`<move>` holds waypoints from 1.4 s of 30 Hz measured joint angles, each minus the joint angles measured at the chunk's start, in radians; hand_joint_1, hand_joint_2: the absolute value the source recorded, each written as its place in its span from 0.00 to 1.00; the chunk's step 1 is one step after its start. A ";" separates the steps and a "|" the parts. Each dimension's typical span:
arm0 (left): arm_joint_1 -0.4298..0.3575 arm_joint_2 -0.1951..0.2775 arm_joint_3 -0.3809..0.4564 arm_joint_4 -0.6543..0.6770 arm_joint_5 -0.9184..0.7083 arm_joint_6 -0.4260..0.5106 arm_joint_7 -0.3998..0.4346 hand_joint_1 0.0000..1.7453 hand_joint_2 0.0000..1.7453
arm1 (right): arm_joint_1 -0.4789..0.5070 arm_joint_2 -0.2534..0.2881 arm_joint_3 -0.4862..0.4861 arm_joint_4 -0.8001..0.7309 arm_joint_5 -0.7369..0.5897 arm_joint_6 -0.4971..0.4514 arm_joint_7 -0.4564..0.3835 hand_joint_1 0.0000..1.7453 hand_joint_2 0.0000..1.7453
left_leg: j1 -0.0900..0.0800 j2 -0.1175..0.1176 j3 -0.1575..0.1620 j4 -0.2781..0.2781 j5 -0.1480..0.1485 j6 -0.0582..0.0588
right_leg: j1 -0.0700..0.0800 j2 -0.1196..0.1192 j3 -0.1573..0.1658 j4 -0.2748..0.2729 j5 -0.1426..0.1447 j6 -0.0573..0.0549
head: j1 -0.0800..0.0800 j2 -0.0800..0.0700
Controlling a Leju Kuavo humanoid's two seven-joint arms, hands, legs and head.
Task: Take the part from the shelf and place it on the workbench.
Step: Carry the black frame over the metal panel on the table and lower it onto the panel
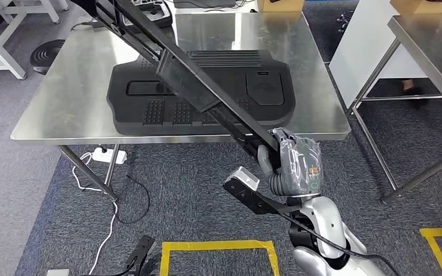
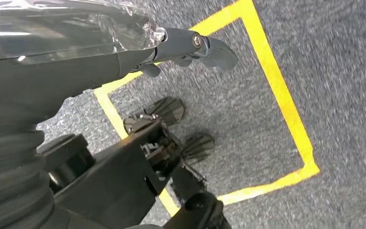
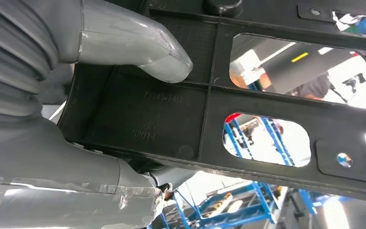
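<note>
Black part (image 1: 207, 92) gripped by right hand (image 1: 293, 164), above steel workbench (image 1: 63, 109)

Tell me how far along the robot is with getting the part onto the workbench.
Done: the part is off the shelf, gripped at its near end by the right hand. In hand: it is held tilted over the workbench, above a black panel already lying there. Left: lower it onto the steel top and let go. The left hand hangs over the floor, holding nothing.

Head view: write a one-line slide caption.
Right hand holds a long black plastic part slanted above the steel workbench, where a black moulded panel already lies.
</note>
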 joint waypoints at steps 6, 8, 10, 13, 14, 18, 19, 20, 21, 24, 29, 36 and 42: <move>0.003 0.000 -0.001 0.000 -0.003 0.000 0.002 0.00 1.00 | 0.003 0.007 0.001 0.000 0.000 0.000 -0.001 0.94 1.00 | 0.015 0.001 -0.168 0.278 -0.074 -0.028 | -0.009 -0.002 0.048 -0.014 -0.029 -0.016 | -0.030 0.000; 0.004 0.000 -0.001 0.000 -0.003 0.000 0.003 0.00 1.00 | 0.004 0.008 0.001 0.000 0.000 0.000 -0.001 0.94 1.00 | 0.019 0.001 -0.161 0.205 0.011 -0.031 | -0.011 -0.001 0.071 -0.014 -0.046 -0.010 | -0.038 0.000; 0.004 0.000 -0.001 0.000 -0.003 0.000 0.003 0.00 1.00 | 0.003 0.008 0.001 0.000 0.000 0.001 -0.001 0.94 1.00 | 0.019 0.001 -0.119 0.083 0.089 -0.028 | -0.012 0.001 0.092 -0.014 -0.065 0.000 | -0.045 0.000; 0.004 0.000 -0.001 0.000 -0.004 0.000 0.003 0.00 1.00 | 0.000 0.010 0.002 0.000 0.001 0.005 -0.006 0.94 1.00 | 0.009 0.001 -0.096 0.023 0.089 -0.012 | -0.010 0.002 0.100 -0.017 -0.078 0.019 | -0.044 0.000; 0.004 0.000 -0.001 0.000 -0.004 0.000 0.004 0.00 1.00 | 0.000 0.010 0.002 0.000 0.001 0.006 -0.009 0.94 1.00 | 0.010 0.000 -0.092 0.017 0.083 -0.005 | -0.011 0.001 0.103 -0.021 -0.081 0.025 | -0.042 0.000; 0.001 0.000 -0.001 0.000 -0.006 0.002 0.002 0.00 1.00 | -0.008 0.010 0.006 -0.002 -0.001 0.012 -0.015 0.94 1.00 | 0.013 0.000 -0.066 0.001 0.070 0.021 | -0.016 -0.003 0.049 0.099 -0.136 0.042 | -0.022 0.000; 0.001 0.000 -0.001 0.000 -0.006 0.002 0.002 0.00 1.00 | -0.010 0.010 0.008 -0.002 -0.004 0.015 -0.015 0.94 1.00 | 0.012 0.001 -0.061 0.000 0.065 0.025 | -0.016 -0.003 0.004 0.172 -0.157 0.043 | -0.014 0.000; 0.002 0.000 -0.001 0.000 -0.006 0.002 0.002 0.00 1.00 | -0.011 0.010 0.011 -0.002 -0.008 0.017 -0.016 0.94 1.00 | 0.010 0.001 -0.056 0.000 0.060 0.028 | -0.016 -0.003 -0.042 0.235 -0.169 0.044 | -0.009 0.000; 0.003 0.000 -0.001 0.000 -0.006 0.002 0.002 0.00 1.00 | -0.012 0.010 0.015 -0.002 -0.014 0.018 -0.016 0.94 1.00 | 0.009 0.000 -0.049 0.000 0.054 0.029 | -0.015 -0.003 -0.075 0.271 -0.162 0.043 | -0.006 0.000; 0.005 0.000 -0.001 0.000 -0.006 0.003 -0.002 0.00 1.00 | -0.026 0.010 0.028 -0.002 -0.036 0.020 -0.020 0.94 1.00 | 0.006 -0.004 -0.020 0.002 0.031 0.027 | -0.013 -0.003 -0.070 0.160 -0.038 0.032 | 0.006 0.000; 0.003 0.000 0.000 -0.001 -0.003 0.005 -0.009 0.00 1.00 | -0.066 0.015 0.057 0.003 -0.072 0.019 -0.019 0.94 1.00 | 0.004 -0.004 -0.004 -0.001 0.009 0.003 | 0.000 -0.002 -0.016 0.013 0.005 0.010 | 0.008 0.000; 0.008 0.002 0.000 -0.001 0.002 0.010 -0.011 0.00 1.00 | -0.100 0.025 0.076 0.022 -0.092 0.013 -0.013 0.94 1.00 | 0.014 -0.003 -0.157 0.270 -0.074 -0.029 | -0.010 -0.007 0.030 -0.004 -0.022 -0.013 | -0.024 0.000; 0.011 0.007 0.002 -0.001 0.002 0.010 -0.011 0.00 1.00 | -0.119 0.032 0.092 0.043 -0.097 0.002 -0.012 0.94 1.00 | 0.016 -0.003 -0.115 0.048 0.101 -0.025 | -0.011 -0.003 0.078 0.001 -0.070 0.012 | -0.045 0.000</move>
